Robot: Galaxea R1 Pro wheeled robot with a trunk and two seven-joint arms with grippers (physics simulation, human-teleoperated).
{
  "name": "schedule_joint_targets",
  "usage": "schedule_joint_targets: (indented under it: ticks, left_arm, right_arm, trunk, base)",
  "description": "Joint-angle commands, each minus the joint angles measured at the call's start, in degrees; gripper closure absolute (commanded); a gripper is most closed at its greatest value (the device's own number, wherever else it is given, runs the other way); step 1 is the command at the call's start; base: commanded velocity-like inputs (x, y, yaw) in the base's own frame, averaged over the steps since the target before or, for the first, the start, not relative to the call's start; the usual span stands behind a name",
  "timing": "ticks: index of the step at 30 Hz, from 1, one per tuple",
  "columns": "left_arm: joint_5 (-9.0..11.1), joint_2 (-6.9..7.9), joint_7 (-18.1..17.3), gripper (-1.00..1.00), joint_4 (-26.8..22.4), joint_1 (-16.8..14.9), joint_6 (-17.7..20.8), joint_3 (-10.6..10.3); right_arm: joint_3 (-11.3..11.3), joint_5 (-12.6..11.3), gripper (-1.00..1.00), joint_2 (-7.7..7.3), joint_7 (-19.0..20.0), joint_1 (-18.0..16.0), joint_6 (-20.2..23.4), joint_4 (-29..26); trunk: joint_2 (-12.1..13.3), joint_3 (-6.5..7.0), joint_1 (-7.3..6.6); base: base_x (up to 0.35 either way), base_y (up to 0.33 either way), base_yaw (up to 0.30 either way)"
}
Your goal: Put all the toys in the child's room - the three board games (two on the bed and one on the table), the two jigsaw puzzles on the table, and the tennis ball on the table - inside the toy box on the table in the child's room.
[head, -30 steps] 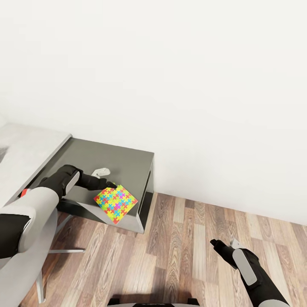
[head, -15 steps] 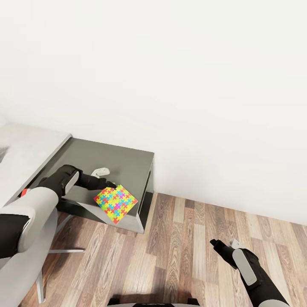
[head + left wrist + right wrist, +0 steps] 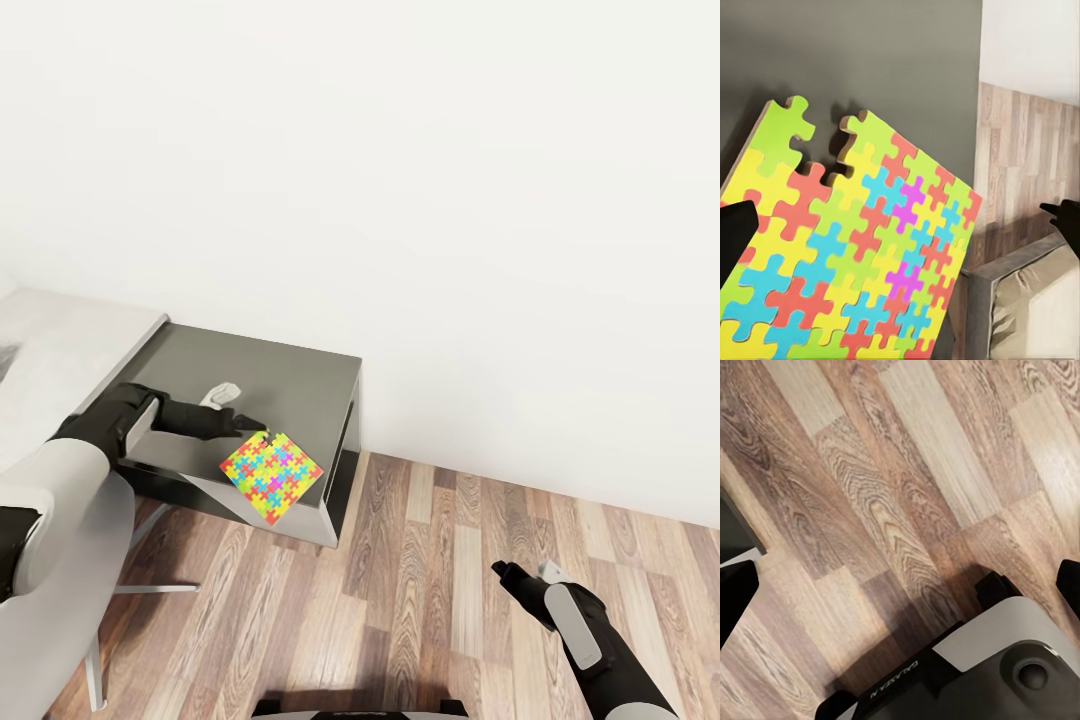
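You are reaching your left gripper (image 3: 248,425) for the jigsaw puzzle (image 3: 271,477) lying left of centre on the dark grey side desk (image 3: 290,375), jaws apart, nothing held. Your right gripper (image 3: 508,574), lower right, is idling spread open over the wood floor (image 3: 440,570); this puzzle is not yet collected, and boxing it is remaining.

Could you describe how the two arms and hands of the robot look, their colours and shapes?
Both arms have rounded white shells over black segments. The left arm has a black forearm, which narrows to the left hand with black fingers. The right arm has a pale grey panel on its black forearm and ends in the dark right hand.
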Motion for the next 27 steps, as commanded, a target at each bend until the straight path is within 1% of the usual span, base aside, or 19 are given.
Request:
schedule_joint_targets:
  ticks: [1,5,8,10,11,12,13,15,16,18,21,27]
  left_arm:
    - [0.28,0.1,-0.22,-1.0,-0.07,-0.04,0.42,-0.31]
    - [0.22,0.31,-0.43,-1.0,-0.15,-0.04,0.43,-0.31]
    - [0.17,0.41,0.46,-1.0,-0.17,-0.04,0.44,-0.46]
    - [0.15,0.43,2.41,-1.0,-0.18,-0.04,0.45,-0.57]
    - [0.15,0.37,4.36,-1.0,-0.18,-0.04,0.48,-0.61]
    - [0.16,0.34,5.48,-1.0,-0.18,-0.04,0.49,-0.6]
    - [0.18,0.21,7.93,-1.0,-0.18,-0.07,0.53,-0.58]
    - [0.23,0.09,10.32,-1.0,-0.18,-0.06,0.53,-0.52]
    - [0.34,0.01,12.18,-1.0,-0.17,-0.06,0.47,-0.48]
    - [0.45,-0.08,13.98,-1.0,-0.13,-0.08,0.46,-0.45]
    - [0.53,-0.12,15.37,-1.0,-0.11,-0.05,0.4,-0.43]
    - [0.46,-0.3,16.03,-1.0,0.05,-0.04,0.22,-0.42]
  right_arm:
    - [0.0,-0.6,-1.0,0.0,-0.41,-0.02,0.19,-0.12]
    - [0.0,-0.6,-1.0,0.0,-0.02,-0.02,0.19,-0.13]
    - [0.0,-0.6,-1.0,0.0,0.33,-0.02,0.18,-0.13]
    - [0.0,-0.6,-1.0,0.0,0.49,-0.02,0.18,-0.13]
    - [0.0,-0.6,-1.0,-0.03,0.55,-0.02,0.18,-0.13]
    - [0.0,-0.6,-1.0,-0.04,0.57,-0.02,0.18,-0.13]
    - [0.0,-0.6,-1.0,-0.06,0.6,-0.02,0.18,-0.13]
    - [0.0,-0.6,-1.0,-0.07,0.62,-0.02,0.18,-0.13]
    - [0.0,-0.6,-1.0,-0.07,0.63,-0.02,0.18,-0.13]
    - [0.0,-0.6,-1.0,-0.08,0.64,-0.02,0.18,-0.13]
    - [0.0,-0.6,-1.0,-0.08,0.65,-0.02,0.18,-0.13]
    - [0.0,-0.6,-1.0,-0.07,0.66,-0.02,0.18,-0.13]
  trunk:
    - [-0.1,-0.09,0.03]
    - [-0.1,-0.09,0.03]
    - [-0.1,-0.09,0.03]
    - [-0.1,-0.09,0.03]
    - [-0.1,-0.09,0.03]
    - [-0.1,-0.09,0.03]
    - [-0.1,-0.09,0.03]
    - [-0.1,-0.09,0.03]
    - [-0.1,-0.09,0.03]
    - [-0.1,-0.09,0.03]
    - [-0.1,-0.09,0.03]
    - [-0.1,-0.09,0.03]
  base:
    - [0.0,0.0,0.0]
    - [0.0,0.0,0.0]
    - [0.0,0.0,0.0]
    - [0.0,0.0,0.0]
    - [0.0,0.0,0.0]
    - [0.0,0.0,0.0]
    - [0.0,0.0,0.0]
    - [0.0,0.0,0.0]
    - [0.0,0.0,0.0]
    - [0.0,0.0,0.0]
    - [0.0,0.0,0.0]
    - [0.0,0.0,0.0]
